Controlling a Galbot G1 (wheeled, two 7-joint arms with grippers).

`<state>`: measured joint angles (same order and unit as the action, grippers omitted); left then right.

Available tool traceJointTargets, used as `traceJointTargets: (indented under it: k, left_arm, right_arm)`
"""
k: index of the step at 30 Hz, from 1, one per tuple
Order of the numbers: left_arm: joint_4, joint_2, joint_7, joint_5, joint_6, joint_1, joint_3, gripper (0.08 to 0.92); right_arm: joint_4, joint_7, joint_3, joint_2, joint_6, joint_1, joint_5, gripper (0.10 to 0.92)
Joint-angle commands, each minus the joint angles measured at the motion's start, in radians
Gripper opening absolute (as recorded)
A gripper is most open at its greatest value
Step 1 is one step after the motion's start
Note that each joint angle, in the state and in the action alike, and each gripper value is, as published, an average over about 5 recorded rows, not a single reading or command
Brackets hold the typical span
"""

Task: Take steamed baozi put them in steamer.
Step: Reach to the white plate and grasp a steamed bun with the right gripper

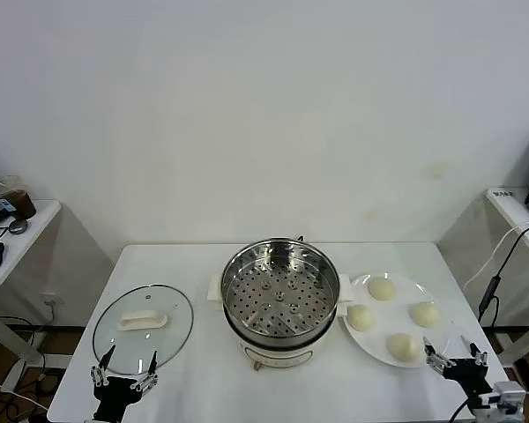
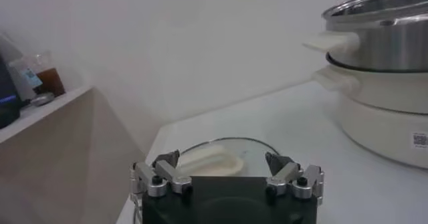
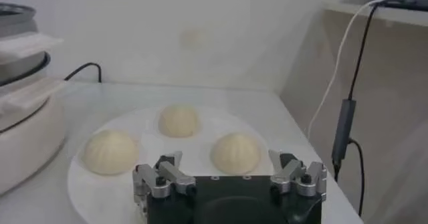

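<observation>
Several cream-white baozi [image 1: 382, 287] lie on a flat white plate [image 1: 393, 315] to the right of the steamer [image 1: 280, 300]. The steamer is a shiny steel pot on a cream base, and its perforated tray holds nothing. My right gripper [image 1: 456, 352] hovers open at the plate's near right edge. In the right wrist view its jaws [image 3: 226, 158] stand wide, with one baozi [image 3: 236, 152] just ahead and two more [image 3: 110, 151] farther off. My left gripper [image 1: 123, 366] is open at the near edge of the glass lid [image 1: 143, 324], with nothing between its fingers.
The lid's cream handle [image 2: 207, 160] lies just ahead of my left gripper [image 2: 221, 160]. A side table [image 1: 18, 238] with a cup stands at the far left. A cable [image 1: 498, 273] hangs past the table's right edge. The steamer's side handle [image 2: 331, 41] sticks out toward the left arm.
</observation>
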<state>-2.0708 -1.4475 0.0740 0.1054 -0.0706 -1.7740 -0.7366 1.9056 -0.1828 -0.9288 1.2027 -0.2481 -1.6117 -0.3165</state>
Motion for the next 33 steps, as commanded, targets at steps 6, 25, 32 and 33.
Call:
traceJointTargets:
  k: [6, 25, 32, 33]
  left_arm:
    - [0.004, -0.009, -0.003, 0.006, -0.014, 0.010, 0.002, 0.823]
    - [-0.030, -0.074, -0.012, 0.040, -0.025, 0.007, -0.017, 0.823]
    - [-0.054, -0.084, -0.009, 0.042, -0.028, 0.003, -0.027, 0.823]
    - [-0.056, -0.085, -0.008, 0.041, -0.028, 0.003, -0.028, 0.823]
  right_arm:
    - [-0.065, -0.390, -0.001, -0.286, -0.091, 0.284, 0.419, 0.823]
    - [-0.747, -1.010, 1.288, -0.518, 0.163, 1.541, 0.721, 0.823]
    - [-0.925, -1.057, 1.397, -0.383, 0.277, 1.623, 0.721, 0.823]
    - [-0.950, -1.063, 1.399, -0.368, 0.295, 1.626, 0.723, 0.823]
